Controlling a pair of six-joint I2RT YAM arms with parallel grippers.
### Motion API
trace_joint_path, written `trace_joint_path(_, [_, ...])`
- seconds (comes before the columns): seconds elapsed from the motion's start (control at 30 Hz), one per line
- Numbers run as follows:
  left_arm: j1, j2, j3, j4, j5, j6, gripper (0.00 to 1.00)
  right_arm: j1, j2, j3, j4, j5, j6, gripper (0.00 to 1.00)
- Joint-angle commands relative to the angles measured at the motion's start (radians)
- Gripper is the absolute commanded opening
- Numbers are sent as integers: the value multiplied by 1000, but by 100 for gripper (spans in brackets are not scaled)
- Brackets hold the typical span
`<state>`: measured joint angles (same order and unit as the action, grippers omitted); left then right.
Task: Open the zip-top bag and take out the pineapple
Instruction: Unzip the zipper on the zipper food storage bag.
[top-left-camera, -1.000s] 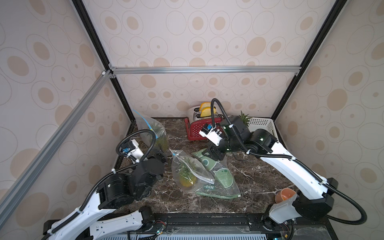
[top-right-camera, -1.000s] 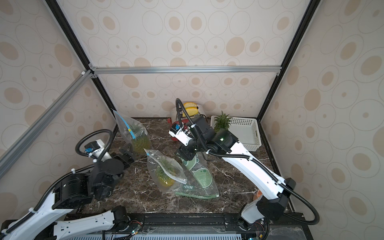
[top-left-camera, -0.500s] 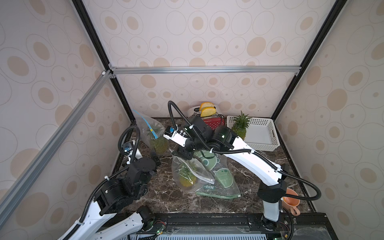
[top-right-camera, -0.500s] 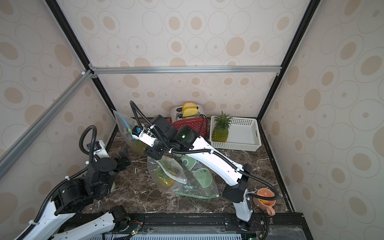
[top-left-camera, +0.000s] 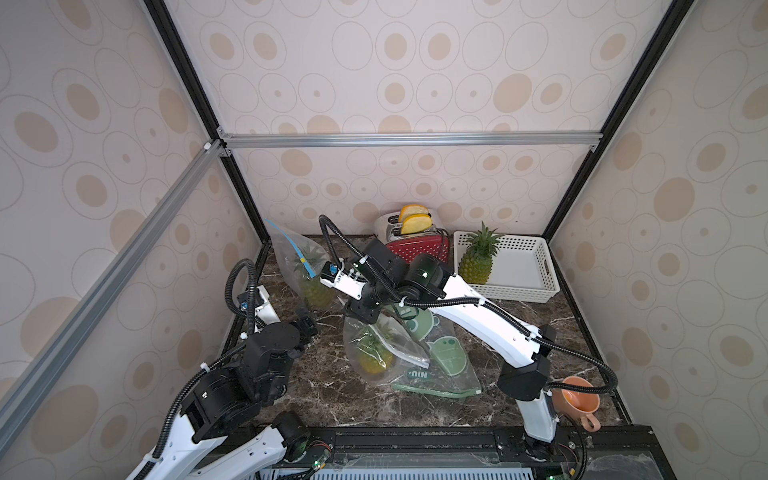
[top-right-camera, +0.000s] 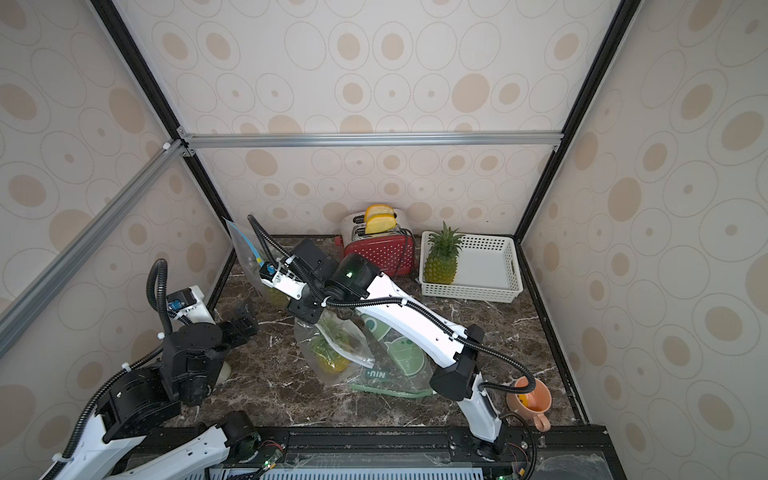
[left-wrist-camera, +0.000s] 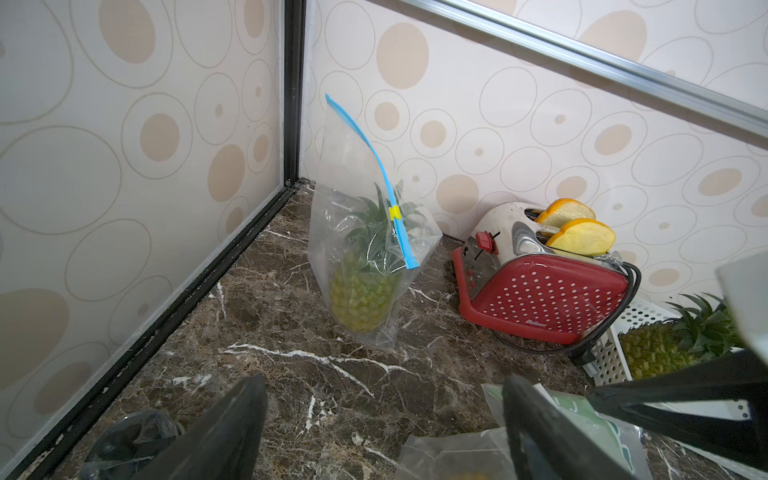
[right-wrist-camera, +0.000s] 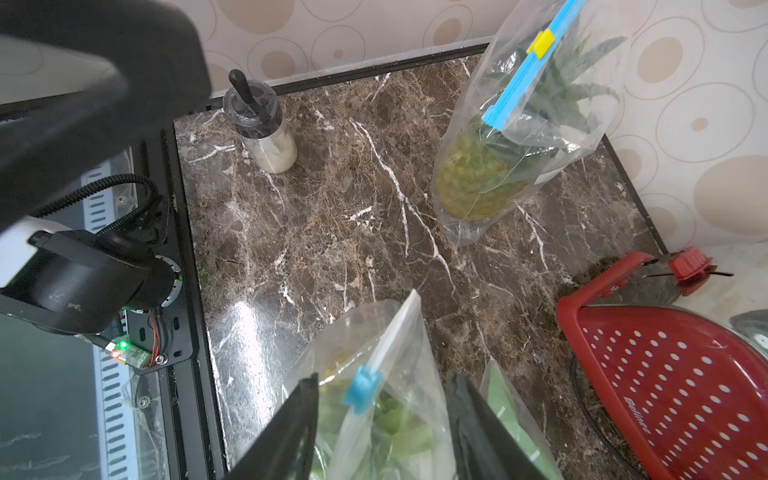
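Far left in a top view, my left gripper (top-left-camera: 307, 326) hovers well above the marble table (top-left-camera: 332, 386). The left wrist view shows its jaws spread wide with nothing between them. A jar (right-wrist-camera: 266, 133) of white stuff with a black lid stands by the table's left edge. In the back-left corner a standing bag (top-left-camera: 299, 266) with a blue zip strip and a yellow slider leans upright, with a second pineapple (left-wrist-camera: 363, 299) inside. In mid frame my right gripper (top-left-camera: 365, 316) is down at the top end of the zip-top bag (top-left-camera: 382, 353). In the right wrist view its jaws stand apart on either side of the bag's mouth, with the blue slider (right-wrist-camera: 361, 388) between them. I can't tell if the pads touch the film. The pineapple (top-left-camera: 376, 359) lies inside that bag at table centre, and the bag overlaps a green-printed pouch (top-left-camera: 444, 357). Behind them at the back is a red toaster (top-left-camera: 419, 249) with bread slices (top-left-camera: 415, 224) in its slots. Right of it is a white basket (top-left-camera: 519, 295) with a loose pineapple (top-left-camera: 476, 266) upright in its left end. An orange cup (top-left-camera: 579, 401) sits at lower right.
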<state>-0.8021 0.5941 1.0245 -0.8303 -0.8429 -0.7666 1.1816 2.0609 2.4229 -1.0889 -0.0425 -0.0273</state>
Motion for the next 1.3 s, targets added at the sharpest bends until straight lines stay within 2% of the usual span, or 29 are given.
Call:
trace_joint_path(0.0, [9, -17, -13, -5, -16, -25, 90, 5, 19, 18, -21, 17, -9, 49])
trace_joint_path(0.33, [9, 11, -9, 1, 2, -20, 90, 3, 33, 10, -19, 52, -5, 37])
trace_joint_path(0.5, [9, 11, -24, 10, 17, -29, 90, 0, 40, 8, -16, 50, -2, 24])
trace_joint_path(0.57, [9, 7, -31, 11, 19, -33, 90, -2, 41, 9, -16, 50, 3, 25])
trace_joint_path(0.77, [9, 1, -38, 11, 18, -38, 90, -3, 41, 10, -17, 30, 10, 36])
trace_joint_path(0.97, [9, 2, -42, 13, 17, -38, 90, -3, 44, 8, -20, 12, 24, 39])
trace_joint_path(1.1, [9, -5, -44, 13, 17, -39, 90, -3, 44, 2, -15, 23, 27, 38])
trace_joint_path(1.17, [8, -8, -46, 11, 15, -40, 90, -2, 45, 2, -16, 23, 27, 34])
trace_joint_path(1.27, [8, -14, -48, 11, 15, -42, 89, -3, 47, 2, -18, 31, 31, 22])
